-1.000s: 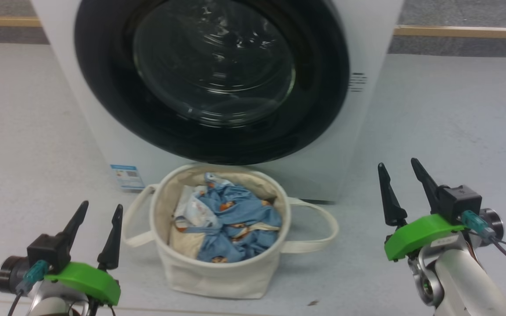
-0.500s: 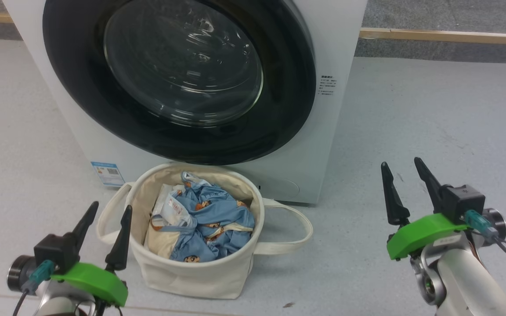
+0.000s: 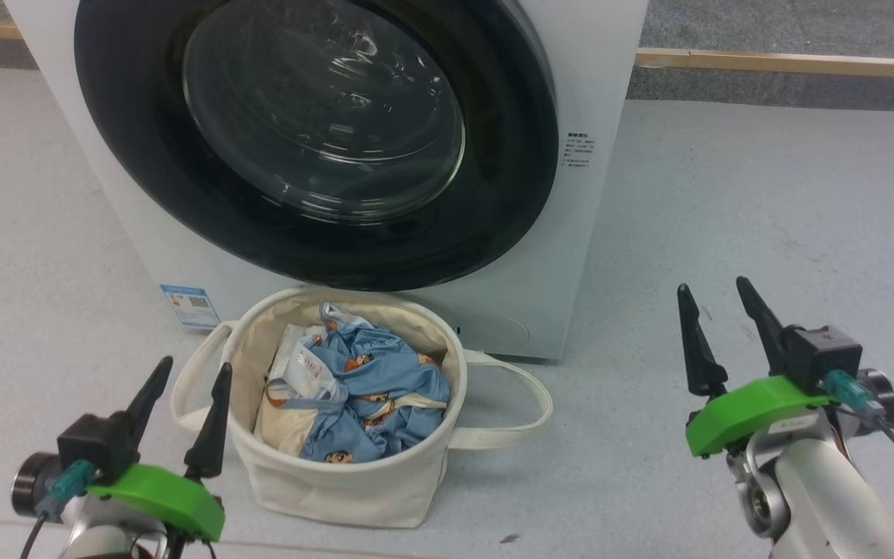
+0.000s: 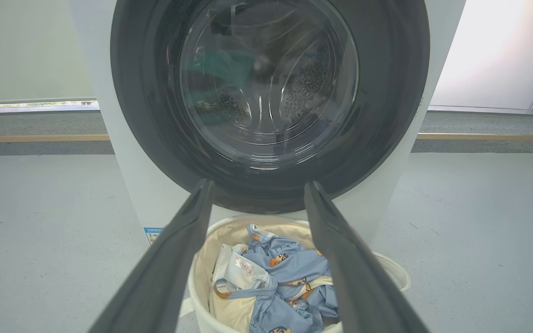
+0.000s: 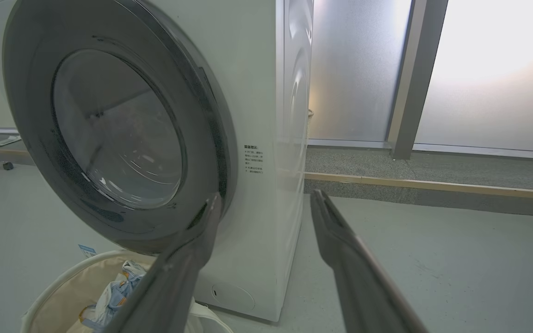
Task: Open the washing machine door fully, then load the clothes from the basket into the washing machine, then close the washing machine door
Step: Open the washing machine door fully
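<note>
Head view: where do the clothes (image 3: 377,388) lie?

Heaped in the basket (image 3: 338,489), which stands on the floor on the near side of the washing machine (image 3: 602,78), below the washing machine door (image 3: 323,132), which is closed.

And the grippers?

The left gripper (image 3: 195,362) hovers just left of the basket, the right gripper (image 3: 711,283) well apart to the right. Both have fingers spread wide and hold nothing.

One washing machine (image 3: 610,116) is counted, with one washing machine door (image 3: 493,194) and one blue sticker (image 3: 189,305). One basket (image 3: 338,489) with two loop handles (image 3: 528,404) is seen — the clothes (image 3: 385,380) in it are too bunched to be numbered. Two grippers are counted — the left gripper (image 3: 195,362) and the right gripper (image 3: 712,284).
</note>
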Tool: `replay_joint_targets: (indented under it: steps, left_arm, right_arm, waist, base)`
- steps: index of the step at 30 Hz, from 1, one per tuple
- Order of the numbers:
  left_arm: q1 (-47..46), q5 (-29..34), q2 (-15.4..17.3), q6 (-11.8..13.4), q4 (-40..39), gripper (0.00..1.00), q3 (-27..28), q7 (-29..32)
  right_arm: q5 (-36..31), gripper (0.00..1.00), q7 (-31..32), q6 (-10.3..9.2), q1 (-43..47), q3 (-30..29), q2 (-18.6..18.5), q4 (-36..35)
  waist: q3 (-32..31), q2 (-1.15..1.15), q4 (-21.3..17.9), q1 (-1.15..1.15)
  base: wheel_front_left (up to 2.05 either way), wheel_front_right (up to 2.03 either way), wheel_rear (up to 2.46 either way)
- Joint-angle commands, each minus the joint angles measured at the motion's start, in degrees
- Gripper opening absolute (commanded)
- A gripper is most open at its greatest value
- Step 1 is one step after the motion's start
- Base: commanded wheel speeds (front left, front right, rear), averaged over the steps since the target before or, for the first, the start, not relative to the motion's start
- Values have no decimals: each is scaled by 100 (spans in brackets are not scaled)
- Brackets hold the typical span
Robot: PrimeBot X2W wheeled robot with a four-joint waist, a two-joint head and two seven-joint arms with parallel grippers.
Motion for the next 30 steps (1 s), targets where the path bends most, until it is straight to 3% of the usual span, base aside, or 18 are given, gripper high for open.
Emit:
replay_joint_targets:
  steps: [1, 16, 30]
  left_arm:
    - [-290, -63, 111, -3, -193, 100, 261, -69]
    - [-263, -312, -10, -43, -289, 100, 409, -69]
    - [-240, -117, -101, -36, -872, 100, 621, -69]
  right_arm:
    - [20, 100, -70, 0, -153, 35, 30, -173]
    - [189, 100, -70, 0, -134, -437, 197, -90]
    - [463, 100, -70, 0, -481, -957, 280, 29]
  waist:
    - [5, 0, 1, 0]
    - [120, 0, 44, 0]
    - [693, 0, 277, 0]
  base:
    - [0, 0, 0]
    - [0, 0, 0]
    - [0, 0, 0]
